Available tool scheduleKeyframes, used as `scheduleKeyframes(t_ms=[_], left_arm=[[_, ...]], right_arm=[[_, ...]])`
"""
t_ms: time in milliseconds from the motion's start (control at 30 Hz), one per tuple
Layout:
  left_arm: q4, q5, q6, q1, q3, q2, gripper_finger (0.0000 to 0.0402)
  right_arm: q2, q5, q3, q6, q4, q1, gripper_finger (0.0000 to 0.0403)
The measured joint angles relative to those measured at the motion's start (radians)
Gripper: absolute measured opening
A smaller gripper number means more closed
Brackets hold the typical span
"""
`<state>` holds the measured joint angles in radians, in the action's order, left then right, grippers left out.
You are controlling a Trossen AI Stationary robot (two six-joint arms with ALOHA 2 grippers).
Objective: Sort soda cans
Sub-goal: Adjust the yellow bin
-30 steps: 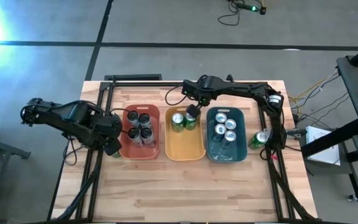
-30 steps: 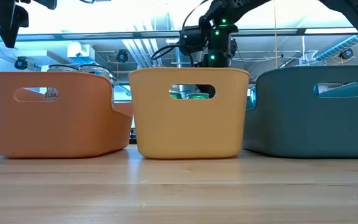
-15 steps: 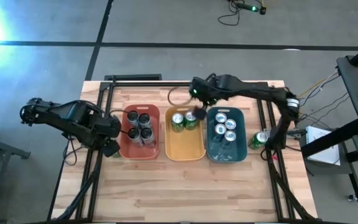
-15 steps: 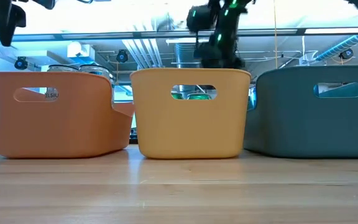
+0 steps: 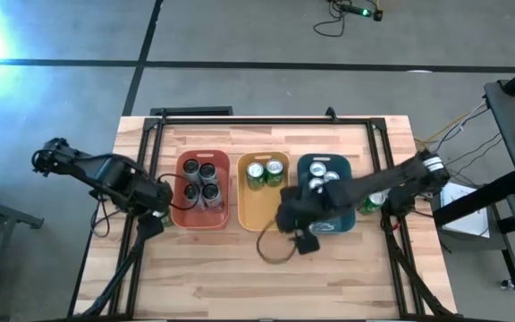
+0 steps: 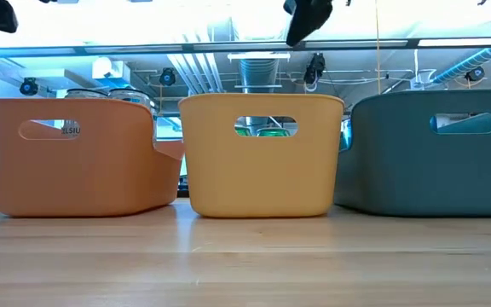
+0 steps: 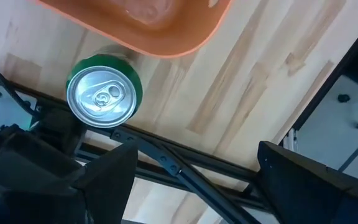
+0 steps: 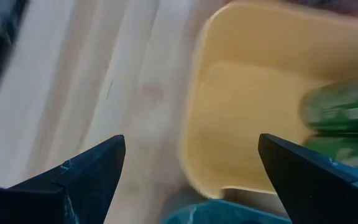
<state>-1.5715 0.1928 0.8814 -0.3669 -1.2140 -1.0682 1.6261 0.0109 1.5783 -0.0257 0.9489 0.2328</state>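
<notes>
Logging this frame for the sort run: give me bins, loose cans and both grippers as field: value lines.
red bin: four dark cans
yellow bin: two green cans at its far end
teal bin: silver-blue cans, partly hidden by the right arm
loose can: green, upright on the table beside the red bin
left gripper: open, empty, above the loose can
right gripper: open, empty, over the yellow bin's near edge

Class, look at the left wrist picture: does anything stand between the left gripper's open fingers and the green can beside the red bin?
Nothing visible does. The green can stands upright on bare wood just outside the red bin, and the left gripper hangs above it, fingers spread. The table's black frame rail runs close beside the can.
</notes>
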Motion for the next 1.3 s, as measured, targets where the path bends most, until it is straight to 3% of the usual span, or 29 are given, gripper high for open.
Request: scheduleKeyframes(t_ms=[133,400,967,1300], left_arm=[[0.000,0.000,-0.006,-0.010,0.002,-0.010,0.0317],[0.000,-0.002,0.009,-0.010,0.002,-0.010,0.0314],[0.001,0.000,0.019,-0.010,0.002,-0.010,0.0310],[0.016,0.000,0.022,-0.010,0.002,-0.010,0.0310]], right_arm=[[0.065,-0.063,-0.050,0.011,-0.004,0.049,0.0364],[0.198,-0.115,-0.053,0.052,-0.020,0.035,0.0349],[0.250,-0.111,-0.050,0.111,-0.131,0.009,0.0098],[0.254,-0.057,-0.050,0.135,-0.184,0.004,0.0022]])
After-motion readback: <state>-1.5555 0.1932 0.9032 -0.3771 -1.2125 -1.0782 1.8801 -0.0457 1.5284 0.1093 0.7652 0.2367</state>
